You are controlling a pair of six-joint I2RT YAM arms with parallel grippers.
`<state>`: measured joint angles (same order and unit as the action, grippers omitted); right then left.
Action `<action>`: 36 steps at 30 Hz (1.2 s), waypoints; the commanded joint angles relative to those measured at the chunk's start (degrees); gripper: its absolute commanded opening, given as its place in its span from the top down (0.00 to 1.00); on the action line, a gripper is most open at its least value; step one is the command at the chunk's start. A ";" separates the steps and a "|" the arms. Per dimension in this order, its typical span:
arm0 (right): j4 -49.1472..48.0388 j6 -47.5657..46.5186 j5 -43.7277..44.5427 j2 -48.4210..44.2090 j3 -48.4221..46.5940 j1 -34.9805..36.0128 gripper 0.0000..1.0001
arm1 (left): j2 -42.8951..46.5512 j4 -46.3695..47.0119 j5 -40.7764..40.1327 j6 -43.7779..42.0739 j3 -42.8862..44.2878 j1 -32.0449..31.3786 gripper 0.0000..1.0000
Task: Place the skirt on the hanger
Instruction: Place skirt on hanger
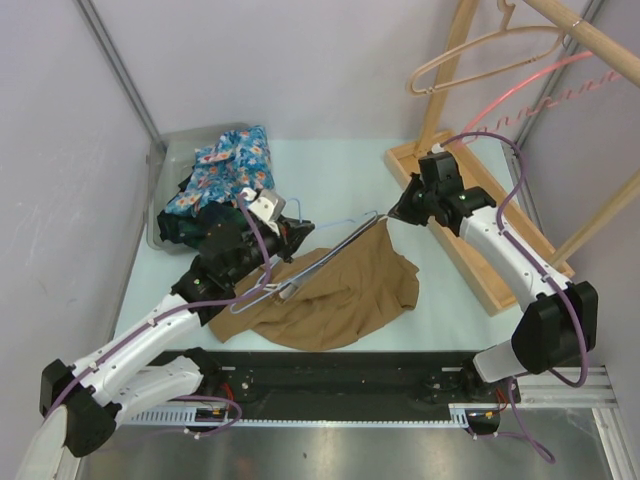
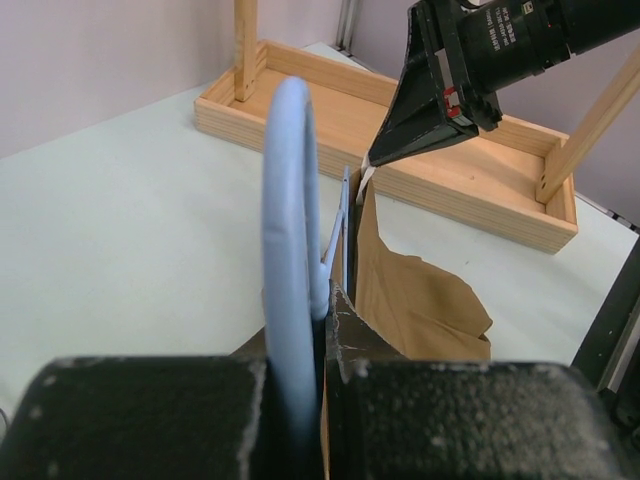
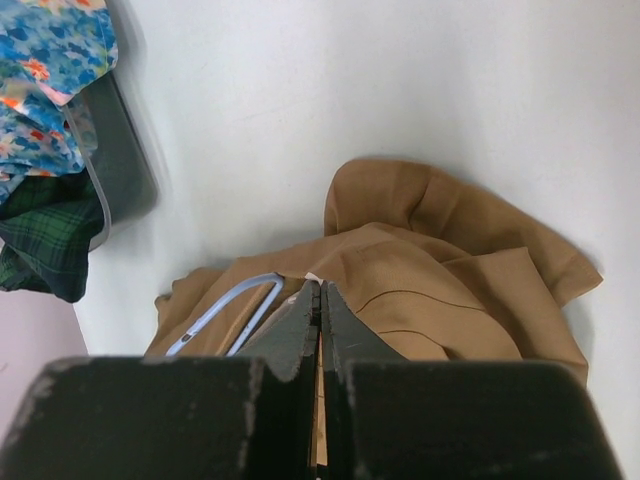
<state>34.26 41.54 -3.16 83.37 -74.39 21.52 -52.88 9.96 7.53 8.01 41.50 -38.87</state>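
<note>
Skirt and hanger are together at the middle of the bench, but the job looks only partly done. The tan skirt lies mostly slumped in a heap in the lower centre of the overhead view. Only its upper right corner is drawn up to a peak.

The right fingers are clenched on that corner, pinching the cloth edge right beside the far end of the blue hanger. The left fingers are clamped on the hanger near its hook, holding it slanted across the skirt's top edge, well above the bench.

I cannot tell whether the hanger's arm already sits inside the waistband or just lies against it. In the right wrist view the blue wire shows at lower left with folds of skirt around it.

As I judge it, both grips are set and the fitting is under way. Getting the waist properly onto the hanger and lifting it so it hangs is still ahead.

The bin of clothes sits at upper left, the wooden rack at right.
</note>
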 commanded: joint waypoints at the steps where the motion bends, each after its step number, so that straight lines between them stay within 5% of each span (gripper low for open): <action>1: -2.36 -0.23 -0.53 0.56 -2.16 -0.51 1.00 | -0.03 0.85 3.00 -1.68 1.49 -0.15 1.00; 17: -3.32 0.03 0.17 2.93 -2.16 -1.48 1.00 | -2.13 -2.39 11.89 -3.53 -0.54 -0.15 1.00; 28: -2.62 -3.22 -1.32 3.11 -2.16 -0.08 1.00 | -4.51 -0.29 -1.54 -2.56 -0.28 -0.24 1.00; 36: 1.60 -7.17 -1.59 3.37 -2.16 4.58 0.83 | -7.32 1.29 0.81 -2.65 2.01 -0.24 1.00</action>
<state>33.78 37.65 -4.78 86.52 -74.39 23.59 -58.83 8.19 7.62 5.52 40.91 -38.87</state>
